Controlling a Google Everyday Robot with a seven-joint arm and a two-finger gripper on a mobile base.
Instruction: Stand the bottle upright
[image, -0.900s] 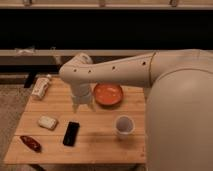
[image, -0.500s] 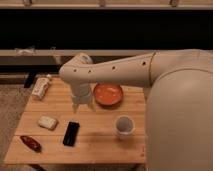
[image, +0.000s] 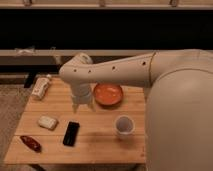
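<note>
Bottle (image: 41, 87) lies on its side at far-left corner of desk (image: 100, 146). Tool (image: 83, 107) hangs pointing down between bottle and orange bowl (image: 108, 94), apart from both. Cannot tell how far open.

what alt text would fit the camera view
A small bottle lies on its side at the wooden table's far left corner, while the robot's gripper hangs over the table beside an orange bowl, apart from the bottle.

Table: pale wooden slatted table (image: 100, 145), matt.
Bottle: whitish plastic bottle (image: 41, 87), dull label.
Bowl: orange round bowl (image: 108, 93), glossy.
Gripper: smooth white-shelled gripper (image: 83, 105), at the bowl's 9 o'clock.
</note>
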